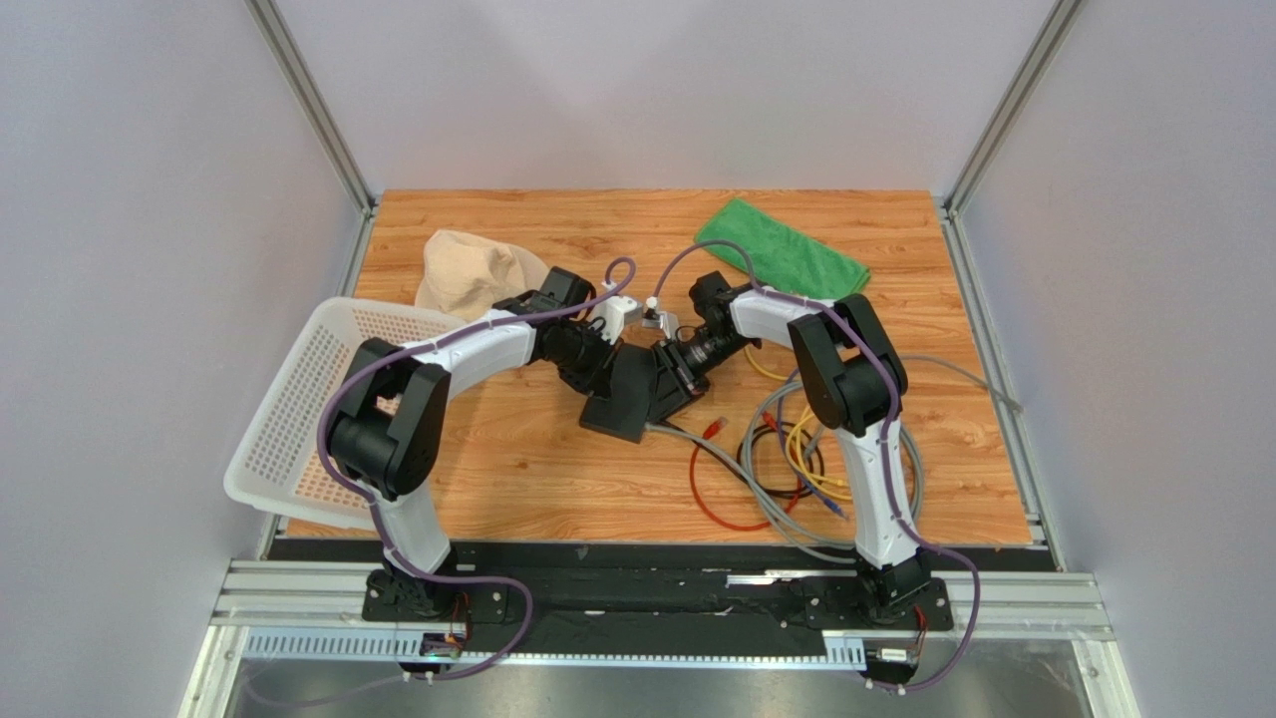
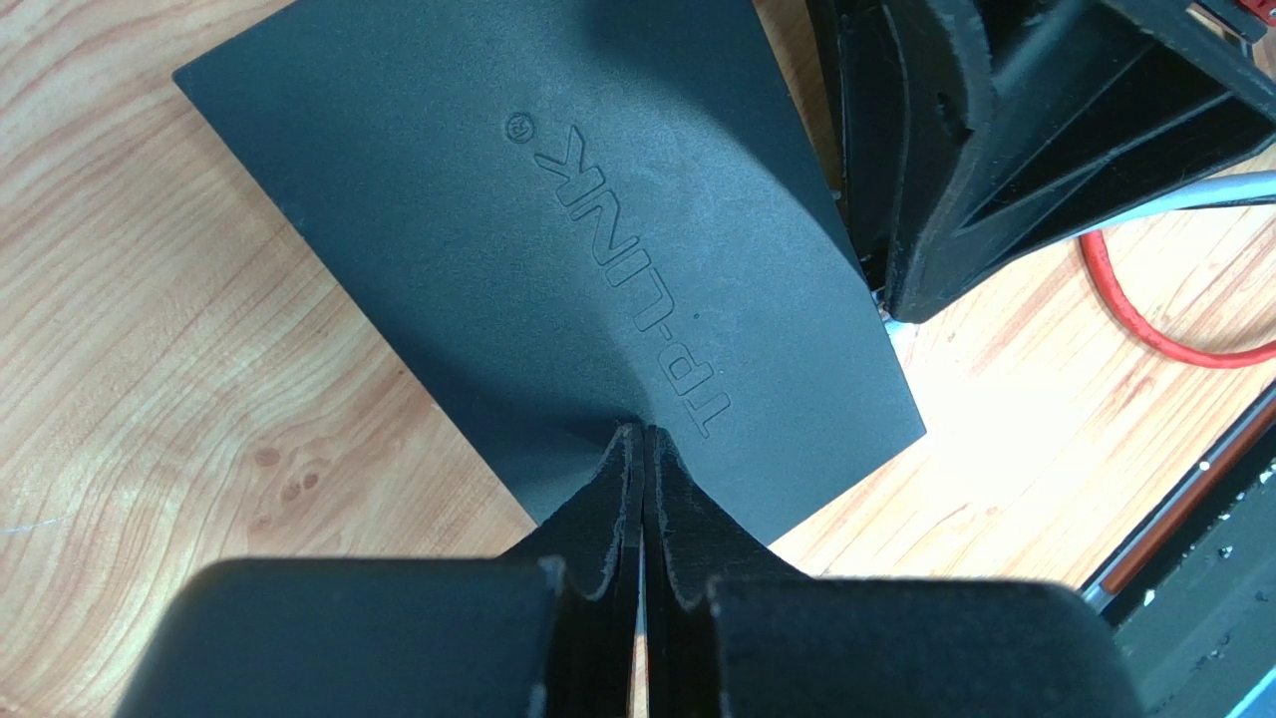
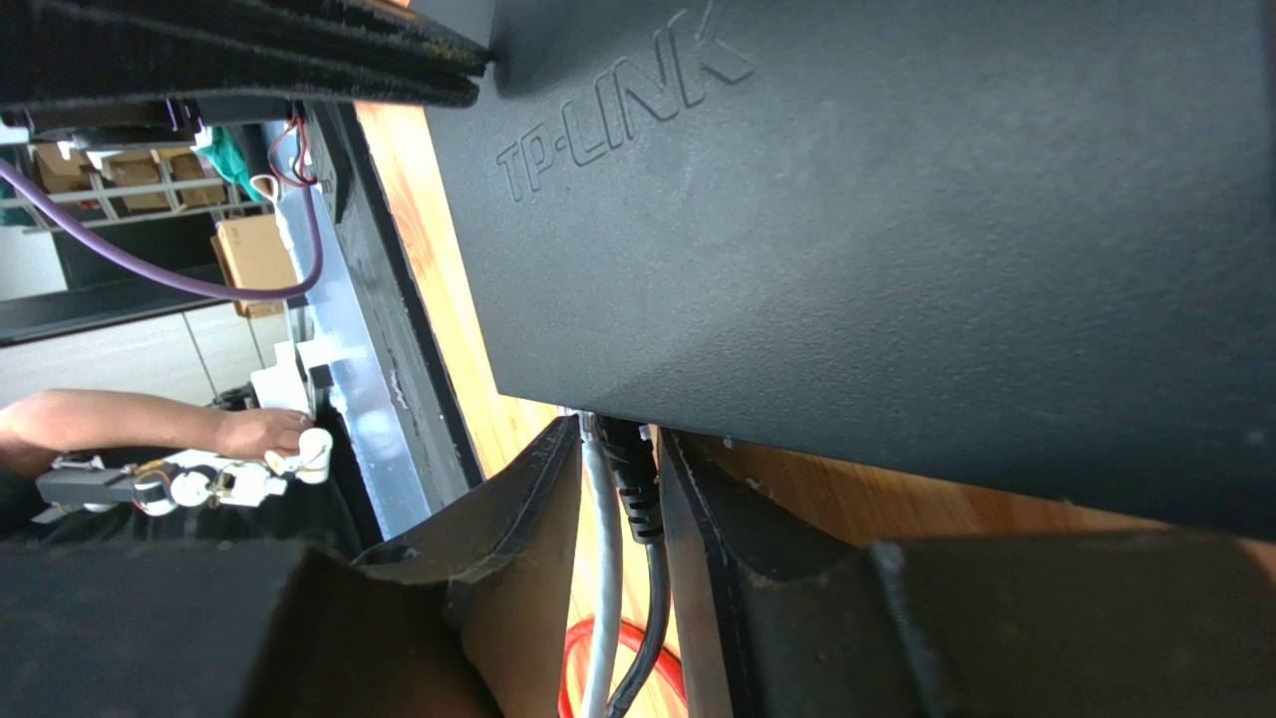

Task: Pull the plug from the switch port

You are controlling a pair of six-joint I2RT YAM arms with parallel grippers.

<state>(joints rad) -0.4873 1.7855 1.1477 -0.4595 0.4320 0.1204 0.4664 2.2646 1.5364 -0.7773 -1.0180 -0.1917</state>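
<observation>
From above, you have the switch (image 1: 641, 392) lying mid-table on the wood, with the left gripper (image 1: 601, 364) on its far-left side and the right gripper (image 1: 679, 367) at its right edge. The loose cables (image 1: 772, 456) trail off toward the right arm's base. In the left wrist view your left claw is fully closed and holds nothing. Its joined tips sit on the switch's matte top near one edge, apparently as a hold-down. In the right wrist view the black plug (image 3: 631, 482) sits in the edge of the switch, between the right fingers (image 3: 527, 494). These stand part-way open, close on either side of it, and you cannot tell whether the pads are biting yet. Watch the grey cable (image 3: 602, 599): it runs through the same gap beside the plug, so a squeeze may clamp both and give you a skewed, weak hold. If the plug's latch is not released, a pull will likely drag the whole switch. The closed left tips have only a small contact on a smooth lid and could slide. Grip too far back on the boot and the fingers may strip off along the cord.
</observation>
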